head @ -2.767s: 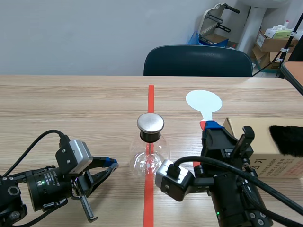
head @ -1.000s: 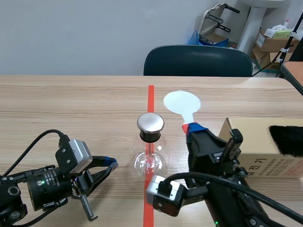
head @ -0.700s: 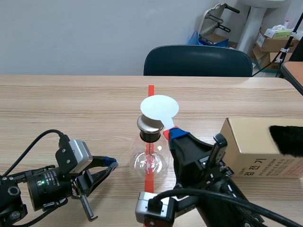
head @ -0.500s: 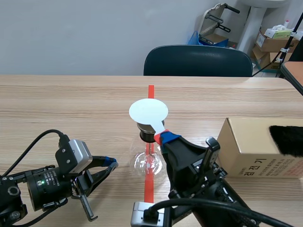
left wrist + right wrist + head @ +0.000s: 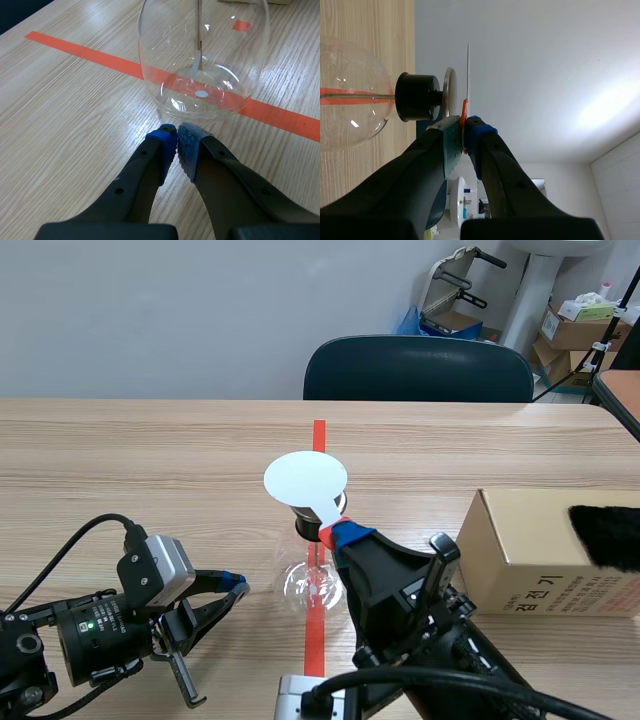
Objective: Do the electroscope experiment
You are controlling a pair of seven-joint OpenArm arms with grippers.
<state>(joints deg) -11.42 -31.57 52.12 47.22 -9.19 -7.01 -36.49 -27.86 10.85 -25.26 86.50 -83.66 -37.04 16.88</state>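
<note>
Electroscope (image 5: 316, 582) stands near the middle of the table (image 5: 150, 460), on the orange-red tape line (image 5: 318, 435). The right gripper (image 5: 343, 534) is pinched on the red handle (image 5: 464, 107) of a white disc paddle (image 5: 305, 478); its two pads press the handle from either side. The arm comes in low from the right, with its fingers slanting up toward the electroscope's top. From the grip the paddle reaches out over the metal cap (image 5: 448, 93). In the scene view the white disc hides most of the cap. In the right wrist view the disc is seen edge-on, parallel to the cap and just beside it, with a thin gap that seems to separate them. Under the cap sits the black stopper (image 5: 417, 96), plugged into the neck of the round glass bulb (image 5: 345, 112).

The left gripper (image 5: 176, 139) lies low on the table with its blue-padded fingertips pressed together on nothing, pointing at the foot of the bulb and just short of the glass. Through the glass, the left wrist view shows a thin rod (image 5: 199, 30) hanging down inside the bulb.

To the right of the electroscope, apart from it, is a cardboard box (image 5: 530, 550) with a piece of black fur (image 5: 608, 535) on it. A dark chair (image 5: 418, 368) stands behind the table's far edge.
</note>
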